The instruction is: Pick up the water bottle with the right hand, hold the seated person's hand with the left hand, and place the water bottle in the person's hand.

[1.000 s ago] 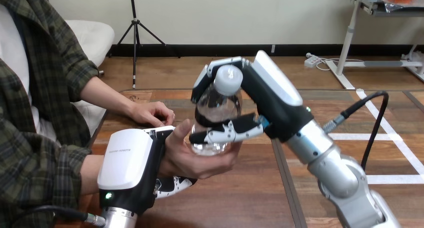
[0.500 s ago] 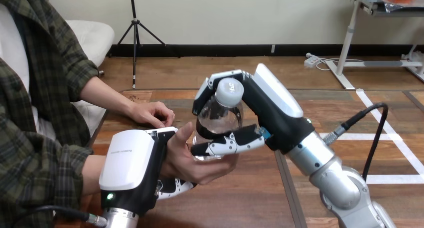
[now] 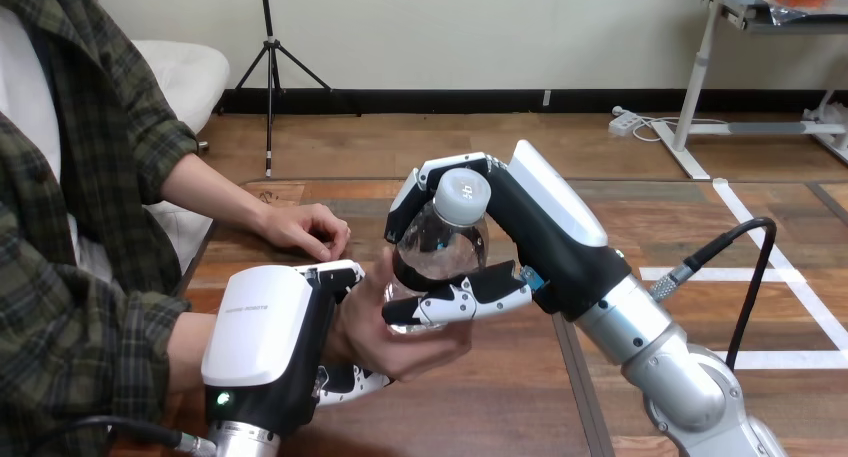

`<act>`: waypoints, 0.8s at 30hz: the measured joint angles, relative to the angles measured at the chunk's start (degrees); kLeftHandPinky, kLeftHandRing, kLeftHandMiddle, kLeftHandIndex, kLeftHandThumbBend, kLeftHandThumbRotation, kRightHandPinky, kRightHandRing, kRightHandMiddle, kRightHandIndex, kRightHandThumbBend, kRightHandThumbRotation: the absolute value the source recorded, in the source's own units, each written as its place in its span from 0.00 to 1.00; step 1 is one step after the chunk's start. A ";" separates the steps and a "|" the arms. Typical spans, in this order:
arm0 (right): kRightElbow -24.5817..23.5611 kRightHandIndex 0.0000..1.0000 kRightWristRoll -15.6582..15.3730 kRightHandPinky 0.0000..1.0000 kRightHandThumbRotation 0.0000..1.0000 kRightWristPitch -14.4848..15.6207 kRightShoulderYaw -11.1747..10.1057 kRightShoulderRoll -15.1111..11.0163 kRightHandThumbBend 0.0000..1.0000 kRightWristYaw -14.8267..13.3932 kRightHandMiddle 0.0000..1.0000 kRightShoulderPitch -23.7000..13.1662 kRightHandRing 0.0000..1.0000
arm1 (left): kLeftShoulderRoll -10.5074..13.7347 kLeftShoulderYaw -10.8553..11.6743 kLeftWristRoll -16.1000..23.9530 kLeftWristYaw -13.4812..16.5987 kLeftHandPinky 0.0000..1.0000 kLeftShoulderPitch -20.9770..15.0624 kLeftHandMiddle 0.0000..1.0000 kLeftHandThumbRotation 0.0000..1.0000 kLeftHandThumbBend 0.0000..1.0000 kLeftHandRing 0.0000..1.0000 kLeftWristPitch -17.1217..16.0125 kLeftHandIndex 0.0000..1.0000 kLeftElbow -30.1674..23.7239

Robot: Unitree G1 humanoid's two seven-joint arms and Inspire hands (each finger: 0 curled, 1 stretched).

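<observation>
The clear plastic water bottle [image 3: 438, 249] stands nearly upright at the centre of the frame, its grey cap [image 3: 463, 196] tipped slightly to the right. The right robot hand [image 3: 548, 227], reaching in from the lower right on its silver forearm, is grasping it: the fingers [image 3: 432, 173] curl over the far side of the neck and the thumb [image 3: 462, 297] lies across the front of the lower body. The bottle's base sits in the person's upturned hand [image 3: 405, 342], just left of centre and low in the frame, whose thumb rises beside the bottle's left side and whose fingers cup beneath it. The left robot hand [image 3: 265, 327], at the lower left, is clasped on that hand near the wrist, fingers above and thumb showing below. The person's other hand [image 3: 305, 227] rests with bent fingers on the wooden worktop [image 3: 500, 407], higher and to the left, apart from the bottle.
</observation>
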 measured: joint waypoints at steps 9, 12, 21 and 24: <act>-0.93 0.43 0.63 0.31 0.00 0.00 -0.15 -0.04 0.72 0.15 0.41 0.88 0.34 | -0.14 0.00 -0.02 -0.16 0.29 0.16 0.38 0.00 0.85 0.33 -0.05 0.41 -0.39; -1.04 0.43 0.82 0.31 0.00 0.00 -0.25 -0.10 0.72 0.24 0.41 1.06 0.34 | -0.17 0.00 -0.01 -0.18 0.29 0.28 0.38 0.00 0.85 0.33 -0.05 0.41 -0.50; -1.09 0.43 1.13 0.31 0.00 0.00 -0.28 -0.14 0.74 0.41 0.42 1.50 0.34 | -0.18 -0.06 -0.01 -0.28 0.29 0.38 0.37 0.00 0.85 0.33 -0.05 0.41 -0.53; -1.12 0.43 1.22 0.31 0.00 0.01 -0.28 -0.13 0.74 0.53 0.42 1.59 0.34 | -0.18 -0.07 -0.01 -0.33 0.28 0.39 0.37 0.00 0.85 0.33 -0.05 0.41 -0.52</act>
